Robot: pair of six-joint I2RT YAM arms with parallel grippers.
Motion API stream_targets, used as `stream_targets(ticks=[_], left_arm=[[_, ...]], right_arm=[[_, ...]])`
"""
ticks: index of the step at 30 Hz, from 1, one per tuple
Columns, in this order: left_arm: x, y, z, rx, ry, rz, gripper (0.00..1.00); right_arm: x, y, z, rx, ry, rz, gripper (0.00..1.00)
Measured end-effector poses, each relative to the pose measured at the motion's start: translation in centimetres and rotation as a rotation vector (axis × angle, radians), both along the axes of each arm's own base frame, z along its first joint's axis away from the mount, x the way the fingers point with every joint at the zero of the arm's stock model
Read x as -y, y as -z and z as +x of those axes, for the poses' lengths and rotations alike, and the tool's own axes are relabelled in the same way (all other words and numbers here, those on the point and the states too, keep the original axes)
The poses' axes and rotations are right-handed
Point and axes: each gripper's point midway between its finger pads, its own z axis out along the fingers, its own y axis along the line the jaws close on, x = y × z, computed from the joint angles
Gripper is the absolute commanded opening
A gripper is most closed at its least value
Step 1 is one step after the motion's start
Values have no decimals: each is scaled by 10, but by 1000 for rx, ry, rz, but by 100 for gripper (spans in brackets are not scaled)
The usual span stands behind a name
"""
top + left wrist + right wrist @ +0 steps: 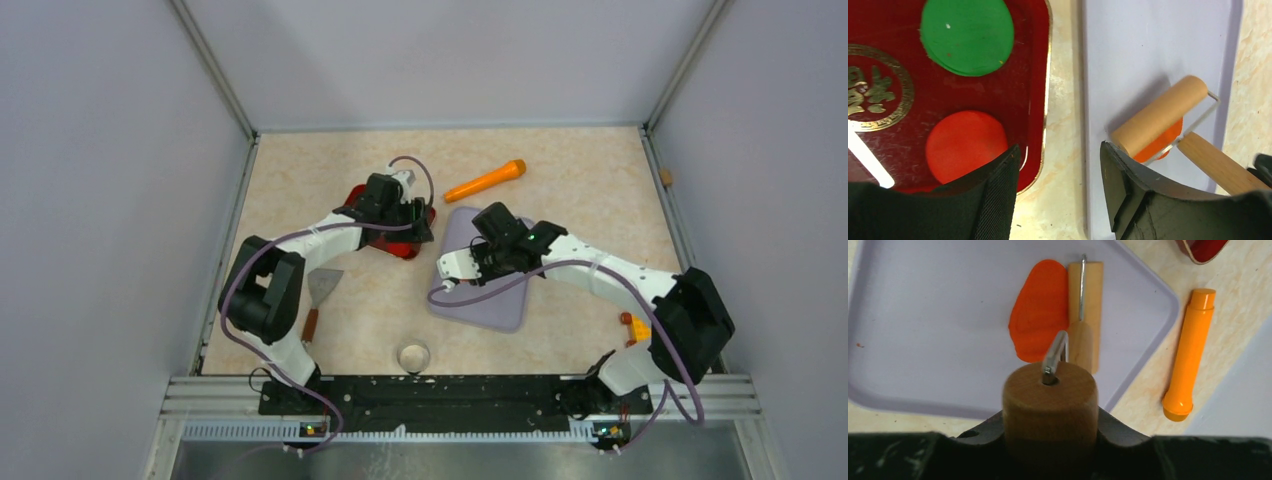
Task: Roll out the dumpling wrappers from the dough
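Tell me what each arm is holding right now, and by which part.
The right gripper holds the wooden roller by the end of its handle, jaws clamped on both sides. The left gripper holds nothing; its jaws stand open.

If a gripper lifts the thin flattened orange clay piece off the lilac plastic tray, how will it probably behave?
The thin flattened orange clay piece looks rolled very thin, so it would probably droop or fold, not stay stiff. Pressed flat on the lilac plastic tray, with the wooden roller at its edge, it may stick and tear.
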Motion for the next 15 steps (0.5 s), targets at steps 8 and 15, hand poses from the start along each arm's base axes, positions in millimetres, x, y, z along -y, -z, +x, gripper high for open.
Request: stream_targets(ticks=[8,15], left_arm=[[-7,6,-7,-9,2,-20,61],[-11,-10,-8,17,28,-43,66]], right_arm=[[9,37,-7,-93,37,-89,0],[2,21,8,-64,129,-22,0]])
